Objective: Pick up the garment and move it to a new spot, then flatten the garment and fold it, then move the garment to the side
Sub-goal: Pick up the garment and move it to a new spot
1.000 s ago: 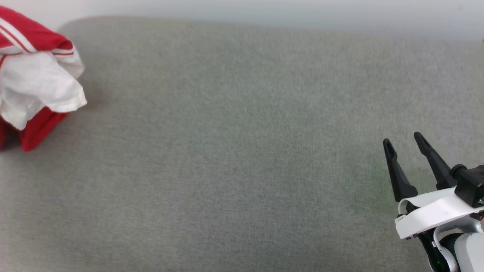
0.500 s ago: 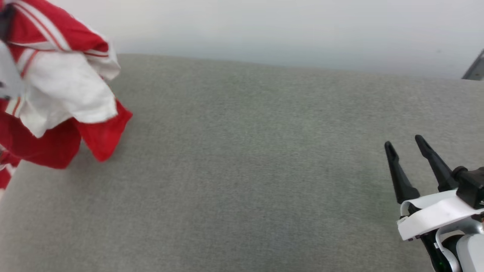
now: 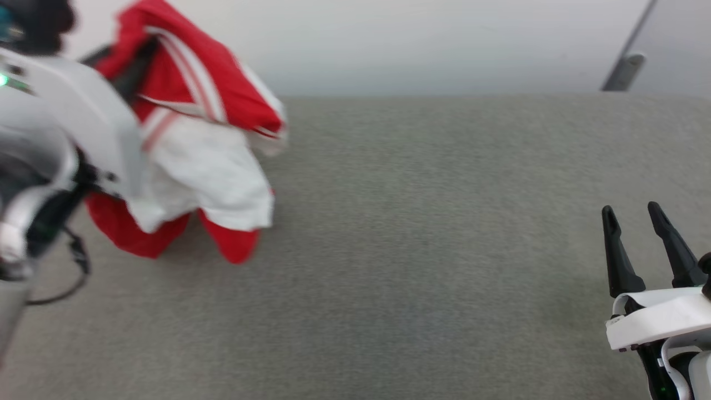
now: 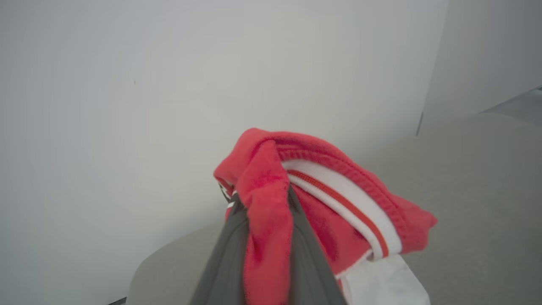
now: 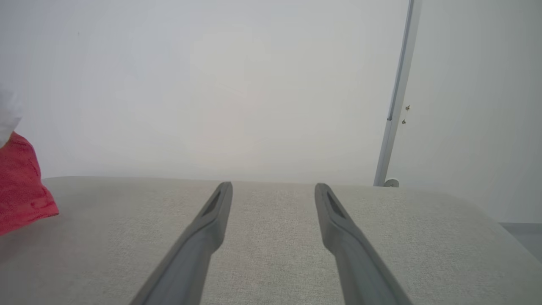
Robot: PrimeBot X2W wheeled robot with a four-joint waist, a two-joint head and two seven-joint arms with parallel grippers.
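Observation:
The garment (image 3: 205, 161), a red shirt with white sleeves and striped trim, hangs bunched at the upper left of the head view, its lower folds brushing the grey cushion. My left gripper (image 4: 262, 203) is shut on a red fold of the garment (image 4: 338, 199), the cloth pinched between both dark fingers; its pale wrist (image 3: 66, 128) fills the left edge of the head view. My right gripper (image 3: 633, 216) stands open at the lower right, nothing between its fingers. In the right wrist view my right gripper (image 5: 273, 188) hovers over bare cushion, with a red corner of the garment (image 5: 21, 186) at the far left.
A wide grey fabric cushion (image 3: 416, 250) spans the scene, with a white wall behind. A thin grey post (image 5: 396, 106) stands at the back right. The cushion's rounded far edge (image 5: 254, 180) runs across the right wrist view.
The head camera has shifted. My left arm, still gripping the garment, has come into view and carried it rightward and up off the cushion. The right gripper stays open.

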